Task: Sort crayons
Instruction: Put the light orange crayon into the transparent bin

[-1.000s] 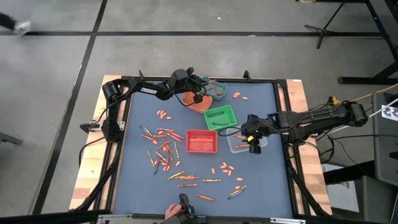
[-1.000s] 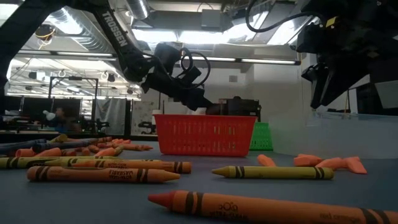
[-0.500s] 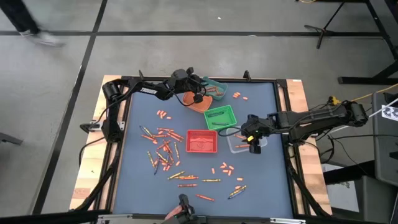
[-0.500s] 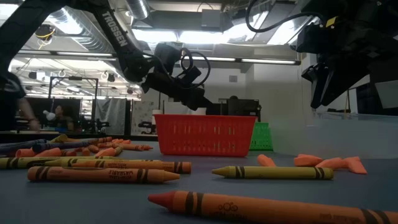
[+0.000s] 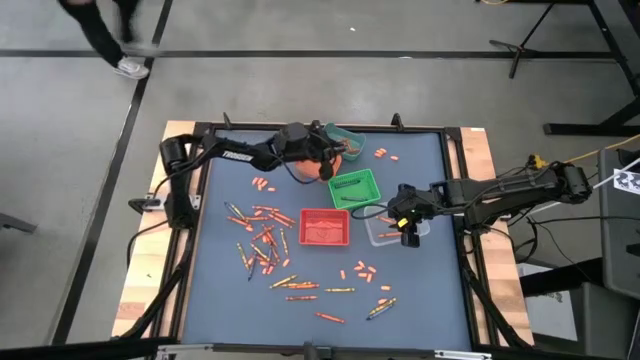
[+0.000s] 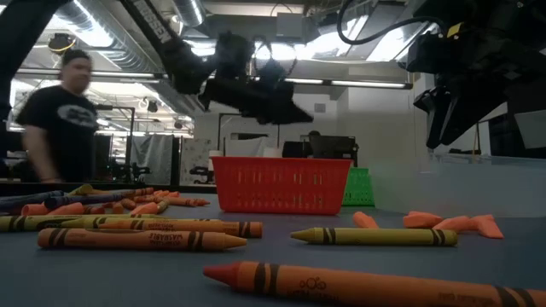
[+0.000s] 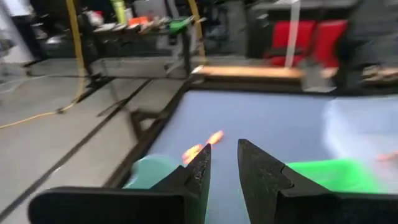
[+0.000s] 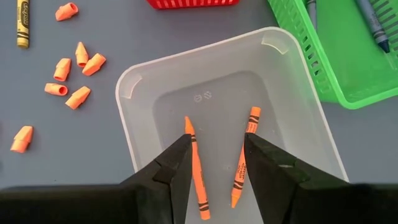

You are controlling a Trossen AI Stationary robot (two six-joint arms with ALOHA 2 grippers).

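Your right gripper (image 8: 214, 163) hangs released over the clear bin (image 8: 133, 86) — two orange crayons (image 8: 196, 168) dropped inside; left gripper (image 7: 222, 167) empty, parted, near the table's far edge.

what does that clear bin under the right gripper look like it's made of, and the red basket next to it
The clear bin looks like smooth translucent plastic: the table shows through it, and its rim is rounded and moulded. The red basket also looks plastic, matte, with slotted walls. The right gripper hangs open above the bin.

A loose heap of crayons (image 5: 262, 238) lies left of centre in the high view, five bins (image 5: 325, 227) cluster right of it, and two crayons (image 8: 196, 168) lie in the rightmost bin (image 8: 146, 78).
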